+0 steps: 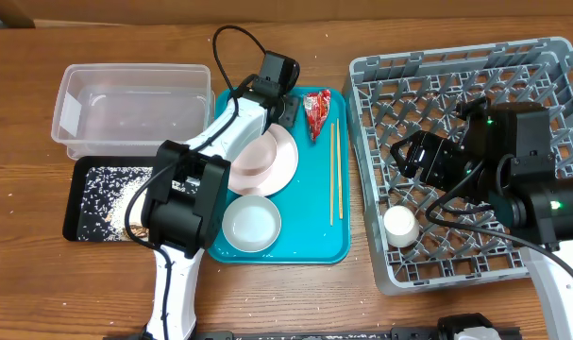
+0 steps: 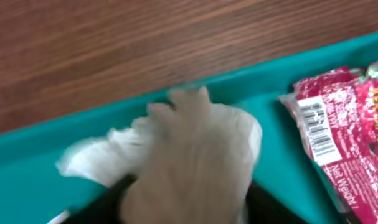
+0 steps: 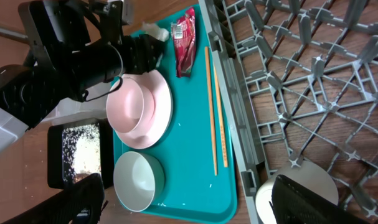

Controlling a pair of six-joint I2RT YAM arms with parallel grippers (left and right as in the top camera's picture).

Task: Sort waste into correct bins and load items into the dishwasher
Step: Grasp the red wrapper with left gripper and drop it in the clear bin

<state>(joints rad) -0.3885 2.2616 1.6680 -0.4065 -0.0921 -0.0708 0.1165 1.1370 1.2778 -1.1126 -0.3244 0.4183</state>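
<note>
Left tool [image 1: 286,102] grasping napkin [image 2: 195,155] | right tool [image 3: 195,202] released | wrapper [image 2: 344,130] reads "KEK LAPIS"

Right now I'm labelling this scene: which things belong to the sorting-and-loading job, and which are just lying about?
Job: napkin, wrapper, rice scraps, tub, black tray, plate, dish, bowl, cup, chopsticks, rack.
Lying about: teal tray, table.
</note>
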